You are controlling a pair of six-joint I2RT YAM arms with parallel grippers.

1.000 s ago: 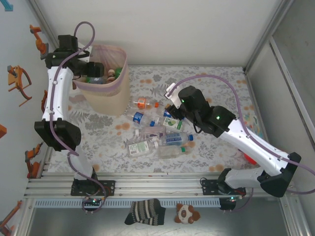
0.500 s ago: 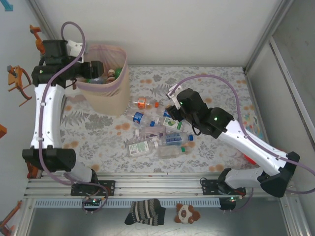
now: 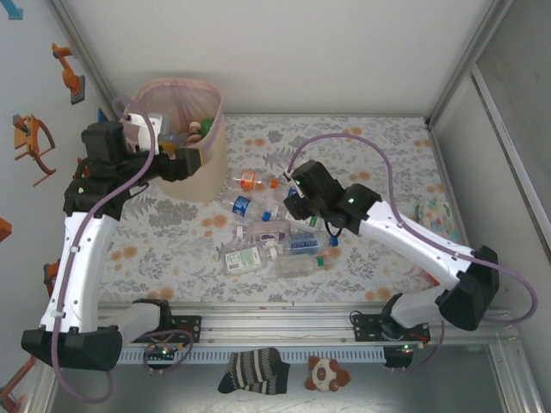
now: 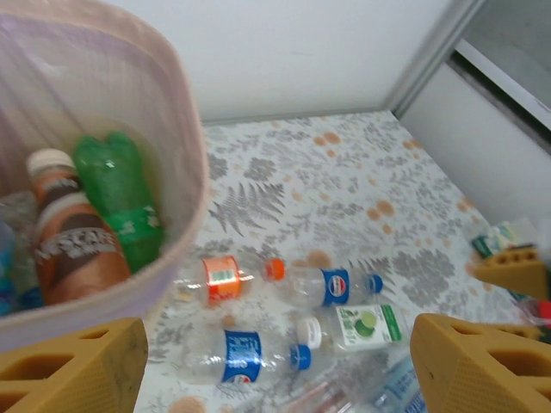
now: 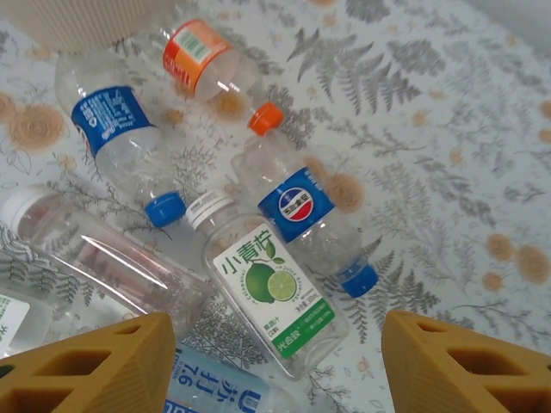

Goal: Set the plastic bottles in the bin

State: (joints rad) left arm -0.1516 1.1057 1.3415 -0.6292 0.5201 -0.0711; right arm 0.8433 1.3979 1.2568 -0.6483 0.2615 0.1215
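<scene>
Several plastic bottles [image 3: 274, 239] lie in a loose pile on the flowered table, to the right of the bin [image 3: 214, 114]. The beige bin has a pink liner and holds a green bottle [image 4: 116, 196] and a brown bottle [image 4: 73, 243]. My left gripper [image 3: 182, 162] hovers at the bin's near side, open and empty [image 4: 275, 370]. Below it lie an orange-label bottle [image 4: 225, 277] and blue-label bottles [image 4: 245, 354]. My right gripper [image 3: 295, 203] hangs open [image 5: 280, 366] above a lime-label bottle [image 5: 271, 297], with a blue-label bottle [image 5: 303, 213] beside it.
A small printed pack [image 3: 433, 211] and a red object [image 3: 436, 277] lie at the right edge of the table. A striped sock [image 3: 254, 370] and a plush toy [image 3: 327, 372] lie in front of the rail. White walls close in the back and sides.
The left arm has drawn back from over the bin and come down toward its near side, jaws still open. The right gripper has shifted left over the bottle pile.
</scene>
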